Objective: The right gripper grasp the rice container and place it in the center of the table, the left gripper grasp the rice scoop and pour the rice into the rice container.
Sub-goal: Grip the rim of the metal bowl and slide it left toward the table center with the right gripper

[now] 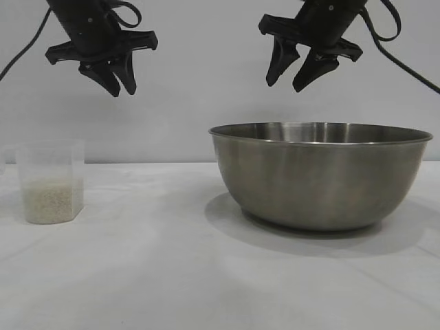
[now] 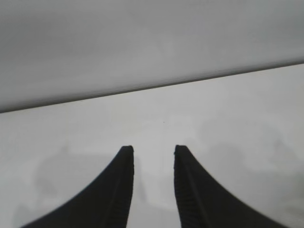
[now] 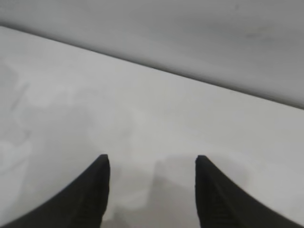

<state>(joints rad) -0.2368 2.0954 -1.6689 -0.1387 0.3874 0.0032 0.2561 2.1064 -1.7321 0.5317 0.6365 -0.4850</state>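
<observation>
The rice container [image 1: 321,175], a large steel bowl, stands on the white table [image 1: 158,275] right of the middle. High above its rim hangs my right gripper [image 1: 284,86], open and empty; its wrist view shows the spread fingertips [image 3: 101,164] over bare table. The rice scoop [image 1: 51,181], a clear plastic cup partly filled with rice [image 1: 49,201], stands at the far left. My left gripper [image 1: 122,91] hangs above and to the right of it, open by a narrow gap with nothing between the fingertips [image 2: 126,153].
A plain grey wall [image 1: 206,82] backs the table. The tabletop between the scoop and the bowl and along the front is bare.
</observation>
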